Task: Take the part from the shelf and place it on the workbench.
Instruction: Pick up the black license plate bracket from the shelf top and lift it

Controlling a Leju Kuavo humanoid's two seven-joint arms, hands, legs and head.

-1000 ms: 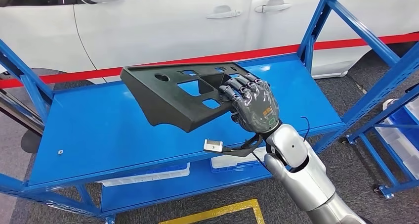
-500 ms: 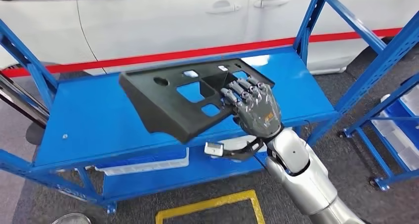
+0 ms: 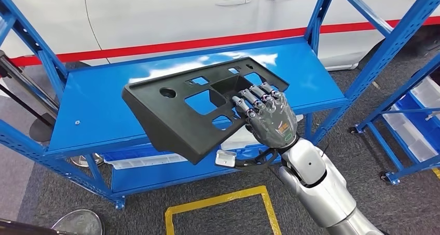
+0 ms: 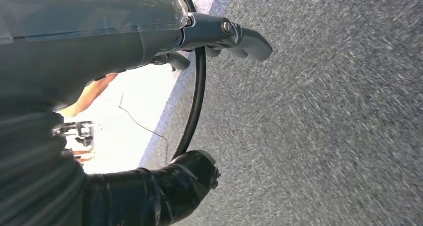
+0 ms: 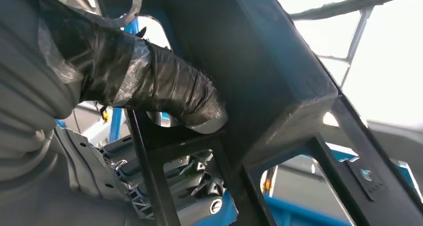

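I see the part [image 3: 200, 108], clamped in my right robot hand [image 3: 270, 118], is still over the shelf, jutting past its front edge; workbench next.

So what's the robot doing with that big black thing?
The robot's right hand grips a big black plastic part by one edge and holds it up above the blue shelf. A white car is parked behind the shelf. The left hand hangs over grey floor with nothing in it. The part is not on a workbench yet.
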